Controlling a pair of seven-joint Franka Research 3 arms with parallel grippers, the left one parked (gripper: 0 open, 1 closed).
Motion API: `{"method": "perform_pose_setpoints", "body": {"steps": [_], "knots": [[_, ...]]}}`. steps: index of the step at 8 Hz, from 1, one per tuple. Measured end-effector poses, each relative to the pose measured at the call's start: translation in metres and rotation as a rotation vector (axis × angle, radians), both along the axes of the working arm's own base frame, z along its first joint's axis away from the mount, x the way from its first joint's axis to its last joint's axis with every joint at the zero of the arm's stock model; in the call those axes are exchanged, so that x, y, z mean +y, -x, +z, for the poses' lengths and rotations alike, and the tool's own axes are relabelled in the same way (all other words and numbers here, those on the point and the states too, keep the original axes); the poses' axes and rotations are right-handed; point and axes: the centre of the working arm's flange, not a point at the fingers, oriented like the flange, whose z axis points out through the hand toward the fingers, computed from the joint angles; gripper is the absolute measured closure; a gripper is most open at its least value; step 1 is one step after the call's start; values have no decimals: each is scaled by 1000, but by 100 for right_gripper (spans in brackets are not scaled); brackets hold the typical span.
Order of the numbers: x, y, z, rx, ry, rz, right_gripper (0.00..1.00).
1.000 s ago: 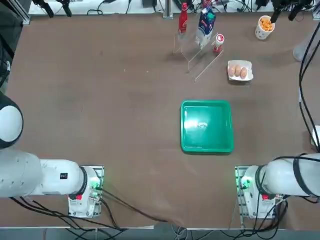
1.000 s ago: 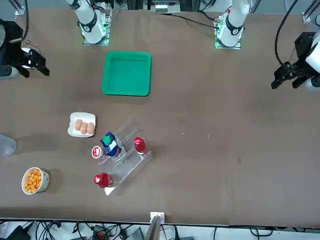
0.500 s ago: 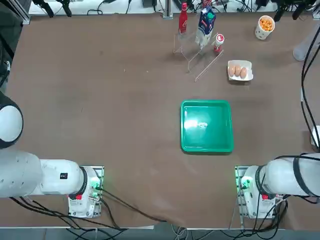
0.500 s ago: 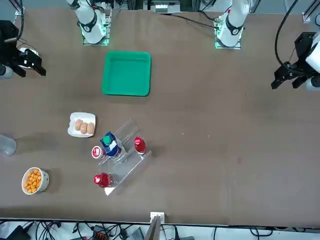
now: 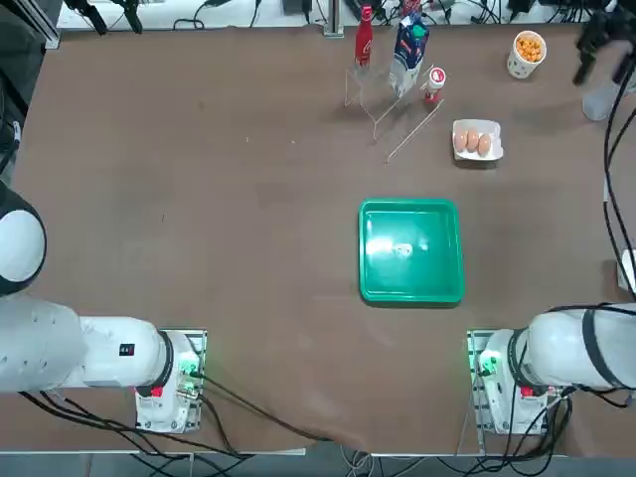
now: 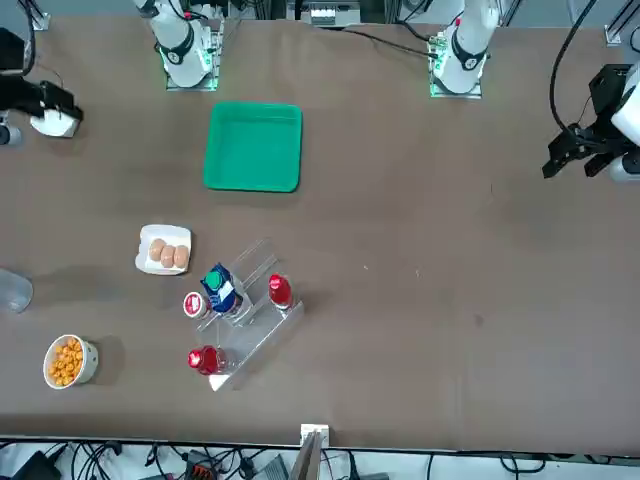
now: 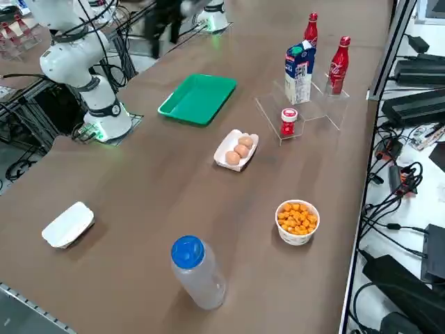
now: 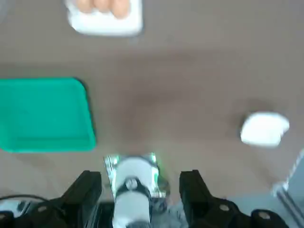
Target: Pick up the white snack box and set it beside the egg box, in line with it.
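The white snack box (image 7: 68,224) lies alone near the table's right edge, level with the green tray; it also shows as the snack box (image 8: 264,128) and the snack box (image 6: 55,123). The egg box (image 5: 477,140), a small white tray with brown eggs, sits beyond the green tray (image 5: 411,250), far from the snack box. My right gripper (image 8: 140,175) hangs high over the table's right side, open, with nothing between its fingers. From the front, the gripper (image 6: 42,98) appears just beside the snack box.
A clear bottle with a blue cap (image 7: 198,271) and a white cup of orange snacks (image 7: 297,221) stand at the far right corner. A clear rack with bottles and a carton (image 5: 397,60) stands at the far edge. My arm's base (image 5: 512,383) is in front of the tray.
My right gripper has swung further toward the table's right edge. In the front view it no longer covers the snack box, which now shows beside it. Nothing on the table has moved.
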Motion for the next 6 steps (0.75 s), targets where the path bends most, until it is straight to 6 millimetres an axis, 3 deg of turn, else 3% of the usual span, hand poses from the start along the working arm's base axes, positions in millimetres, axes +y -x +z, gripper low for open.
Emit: {"method": "perform_pose_setpoints", "body": {"steps": [2, 4, 6], "knots": [[-77, 19, -43, 97, -7, -89, 0], [-166, 47, -77, 58, -44, -157, 0], [-253, 95, -128, -51, -57, -196, 0]]}}
